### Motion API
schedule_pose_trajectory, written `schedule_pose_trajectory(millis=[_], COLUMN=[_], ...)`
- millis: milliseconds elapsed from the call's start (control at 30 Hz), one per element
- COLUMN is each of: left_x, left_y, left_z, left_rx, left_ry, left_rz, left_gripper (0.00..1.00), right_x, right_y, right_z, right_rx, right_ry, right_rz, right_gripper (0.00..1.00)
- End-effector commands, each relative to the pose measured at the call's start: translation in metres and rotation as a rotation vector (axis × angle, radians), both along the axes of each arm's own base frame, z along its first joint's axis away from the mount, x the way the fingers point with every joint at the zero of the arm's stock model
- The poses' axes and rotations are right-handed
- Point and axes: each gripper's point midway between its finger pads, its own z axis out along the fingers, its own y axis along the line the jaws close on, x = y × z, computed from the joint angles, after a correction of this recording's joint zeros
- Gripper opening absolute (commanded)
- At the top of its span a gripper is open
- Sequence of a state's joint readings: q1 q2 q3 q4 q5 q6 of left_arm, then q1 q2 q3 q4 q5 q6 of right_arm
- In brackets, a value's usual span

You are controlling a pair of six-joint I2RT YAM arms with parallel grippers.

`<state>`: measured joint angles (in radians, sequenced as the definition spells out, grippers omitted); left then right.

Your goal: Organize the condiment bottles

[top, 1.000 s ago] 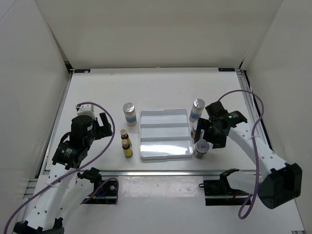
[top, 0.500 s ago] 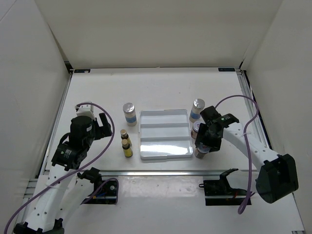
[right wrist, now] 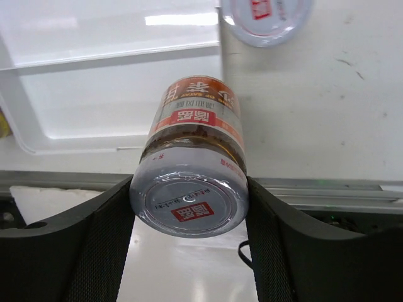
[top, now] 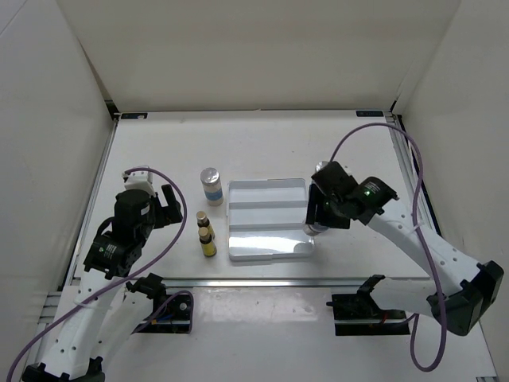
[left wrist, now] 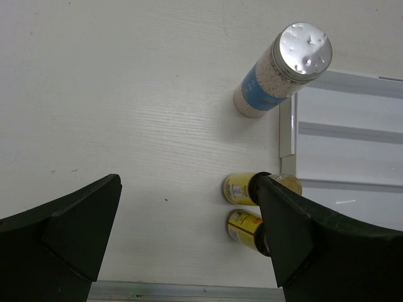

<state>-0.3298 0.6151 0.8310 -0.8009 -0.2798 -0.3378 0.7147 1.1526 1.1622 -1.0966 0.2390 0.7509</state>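
Glass, I think, so hard, slippery and breakable, the brown jar [right wrist: 189, 151] is squeezed by its sides in the right hand [right wrist: 189, 211], up over the tray [right wrist: 94, 56] at its three o'clock edge; the left hand [left wrist: 187, 185] is wide open, empty.

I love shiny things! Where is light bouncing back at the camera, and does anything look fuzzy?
Right wrist view: a bright white streak glares on the tray, and the jar lid has a pale sheen. Left wrist view: the tall bottle has a sparkling silver lid; the dark pincer fingers look a little soft up close. Top view: soft, even light, faint shadows.
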Motion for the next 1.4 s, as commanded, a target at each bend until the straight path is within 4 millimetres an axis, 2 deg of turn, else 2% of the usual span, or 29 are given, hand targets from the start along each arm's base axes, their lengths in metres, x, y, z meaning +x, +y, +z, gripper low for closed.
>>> schedule_pose_trajectory(millis=[0,133,167,233,333,433,467,533,633,667,700,733,767,800,833,867,900,933,967,1000,1100,1133,1167,1233,1267,1367], left_x=[0.0,-0.001,-0.001,-0.001,-0.001,-0.001,-0.001,-0.001,-0.001,-0.001,-0.001,-0.001,-0.001,-0.001,-0.001,-0.002,-0.002,-0.002,-0.002,-0.002,-0.002,-0.002,-0.002,-0.002,-0.002,-0.002], left_y=[-0.001,-0.001,-0.001,-0.001,-0.003,-0.003,-0.003,-0.003,-0.003,-0.003,-0.003,-0.003,-0.003,-0.003,-0.003,-0.004,-0.004,-0.004,-0.004,-0.004,-0.006,-0.005,-0.005,-0.005,-0.005,-0.007], left_z=[0.007,0.009,0.009,0.009,0.008,0.008,0.008,0.008,0.008,0.008,0.008,0.008,0.008,0.008,0.008,0.008,0.008,0.008,0.008,0.008,0.008,0.008,0.008,0.008,0.008,0.008], left_rx=[-0.003,-0.006,-0.006,-0.006,-0.01,-0.01,-0.01,-0.01,-0.01,-0.01,-0.01,-0.01,-0.01,-0.01,-0.01,-0.014,-0.014,-0.014,-0.014,-0.014,-0.019,-0.011,-0.011,-0.011,-0.011,-0.015], left_ry=[-0.02,-0.029,-0.029,-0.029,-0.027,-0.027,-0.027,-0.027,-0.027,-0.027,-0.027,-0.027,-0.027,-0.027,-0.027,-0.026,-0.026,-0.026,-0.026,-0.026,-0.024,-0.025,-0.025,-0.025,-0.025,-0.023], left_rz=[-0.011,-0.011,-0.011,-0.011,-0.019,-0.019,-0.019,-0.019,-0.019,-0.019,-0.019,-0.019,-0.019,-0.019,-0.019,-0.027,-0.027,-0.027,-0.027,-0.027,-0.035,-0.04,-0.04,-0.04,-0.04,-0.048], left_gripper=[1.0,1.0,1.0,1.0,1.0,1.0,1.0,1.0,1.0,1.0,1.0,1.0,1.0,1.0,1.0,1.0,1.0,1.0,1.0,1.0,1.0,1.0,1.0,1.0,1.0,1.0], right_x=[0.01,0.013,0.015,0.013,0.017,0.018,0.018,0.017,0.014,0.014,0.011,0.012,0.01,0.012,0.015,0.015,0.014,0.016,0.017,0.02,0.031,0.034,0.041,0.043,0.051,0.061], right_y=[0.02,0.046,0.048,0.058,0.067,0.066,0.066,0.066,0.069,0.069,0.065,0.067,0.062,0.059,0.06,0.057,0.046,0.043,0.039,0.03,0.004,-0.002,-0.016,-0.02,-0.03,-0.038], right_z=[0.001,-0.021,-0.032,-0.041,-0.054,-0.069,-0.069,-0.076,-0.076,-0.073,-0.074,-0.065,-0.059,-0.056,-0.038,-0.03,-0.017,-0.008,0.002,0.019,0.037,0.037,0.033,0.022,0.016,-0.003], right_rx=[0.01,-0.011,-0.031,-0.04,-0.07,-0.108,-0.108,-0.119,-0.11,-0.104,-0.118,-0.105,-0.115,-0.128,-0.107,-0.11,-0.13,-0.128,-0.13,-0.124,-0.131,-0.142,-0.155,-0.122,-0.131,-0.139], right_ry=[-0.011,0.017,0.042,0.056,0.054,0.082,0.082,0.092,0.099,0.093,0.106,0.094,0.091,0.084,0.053,0.041,0.016,-0.01,-0.036,-0.068,-0.113,-0.106,-0.085,-0.035,-0.014,0.034], right_rz=[0.003,0.055,0.046,0.063,0.079,0.065,0.065,0.065,0.068,0.068,0.068,0.068,0.065,0.06,0.057,0.043,0.032,0.024,0.031,0.026,-0.018,-0.005,-0.043,-0.023,-0.038,-0.055], right_gripper=[0.04,0.04,0.04,0.03,0.03,0.05,0.1,0.33,0.44,0.6,0.68,0.73,0.81,0.85,0.89,0.91,0.95,0.95,1.0,1.0,1.0,1.0,1.0,1.0,1.0,1.0])
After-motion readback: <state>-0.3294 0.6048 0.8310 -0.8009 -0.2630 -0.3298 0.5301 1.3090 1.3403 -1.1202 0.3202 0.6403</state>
